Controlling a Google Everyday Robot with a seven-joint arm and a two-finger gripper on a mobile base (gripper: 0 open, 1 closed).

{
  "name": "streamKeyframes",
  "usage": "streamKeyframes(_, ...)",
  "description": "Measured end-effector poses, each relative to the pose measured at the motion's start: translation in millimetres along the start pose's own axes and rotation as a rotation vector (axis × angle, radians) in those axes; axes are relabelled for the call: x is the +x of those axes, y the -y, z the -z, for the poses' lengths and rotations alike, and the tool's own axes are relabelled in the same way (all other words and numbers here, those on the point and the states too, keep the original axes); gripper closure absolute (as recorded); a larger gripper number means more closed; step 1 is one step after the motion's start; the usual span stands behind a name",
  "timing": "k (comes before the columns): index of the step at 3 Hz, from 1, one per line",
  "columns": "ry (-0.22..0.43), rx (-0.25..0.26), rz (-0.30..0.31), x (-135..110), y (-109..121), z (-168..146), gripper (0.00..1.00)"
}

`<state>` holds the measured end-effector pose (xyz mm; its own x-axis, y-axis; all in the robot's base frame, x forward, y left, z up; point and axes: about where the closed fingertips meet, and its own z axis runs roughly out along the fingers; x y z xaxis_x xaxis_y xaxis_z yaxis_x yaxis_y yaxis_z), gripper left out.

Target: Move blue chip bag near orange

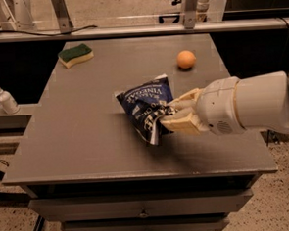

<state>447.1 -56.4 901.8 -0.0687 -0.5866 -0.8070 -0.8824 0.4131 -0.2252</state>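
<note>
Gripper [171,117] clamps one blue chip bag [142,100] — one orange [186,59].

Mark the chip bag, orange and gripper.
blue chip bag [142,99]: camera view, lettered front panel.
orange [186,59]: camera view, fruit's middle.
gripper [167,114]: camera view, between fingertips, clamping the bag's right side.

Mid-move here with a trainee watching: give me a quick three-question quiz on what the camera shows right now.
1. True or false: the gripper is clamped on the blue chip bag.
2. What lies near the far-left corner of the table? A green-and-yellow sponge; B mug; C banana.
3. Does the blue chip bag touch the orange?
Key: 1 true; 2 A; 3 no, they are apart.
</note>
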Motion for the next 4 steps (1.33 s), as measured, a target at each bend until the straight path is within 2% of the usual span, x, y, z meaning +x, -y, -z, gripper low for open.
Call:
streamKeyframes(2,-0.095,0.230,-0.086,53,45,76,1.00)
streamKeyframes(3,-0.127,0.321,-0.123,78,69,105,1.00)
streamKeyframes(4,-0.152,0.384,-0.156,102,88,114,1.00)
